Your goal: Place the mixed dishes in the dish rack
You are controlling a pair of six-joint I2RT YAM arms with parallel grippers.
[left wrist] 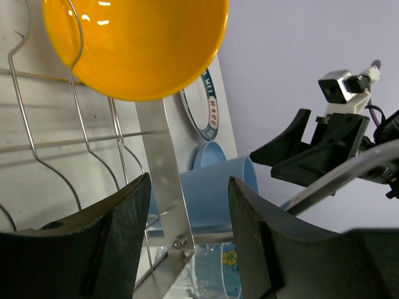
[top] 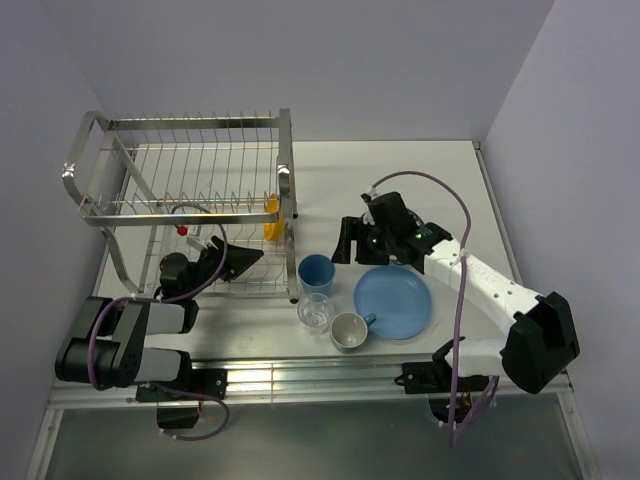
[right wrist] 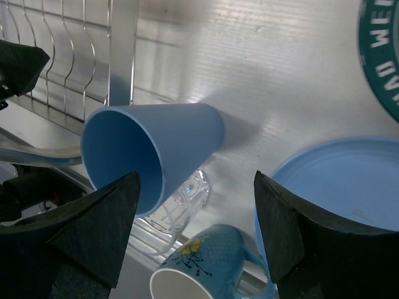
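Glazed pale blue, the light blue mug (top: pixel 348 331) sat nearest, just beside the clear glass (top: pixel 314 312). The blue tumbler (top: pixel 316 271) stood right behind the glass, and the large blue plate (top: pixel 395 303) lay to their right. The right gripper (right wrist: pixel 197 175) hung above the tumbler, jaws apart and empty. In that crowding, a descending finger could have toppled the glass. Beyond lay the white patterned plate (right wrist: pixel 380 62). Farther off, the left gripper (left wrist: pixel 189 180), also spread and empty, sat inside the dish rack (top: pixel 190 122) near the racked yellow-orange bowl (left wrist: pixel 134 43). A careless swing might have dislodged it.
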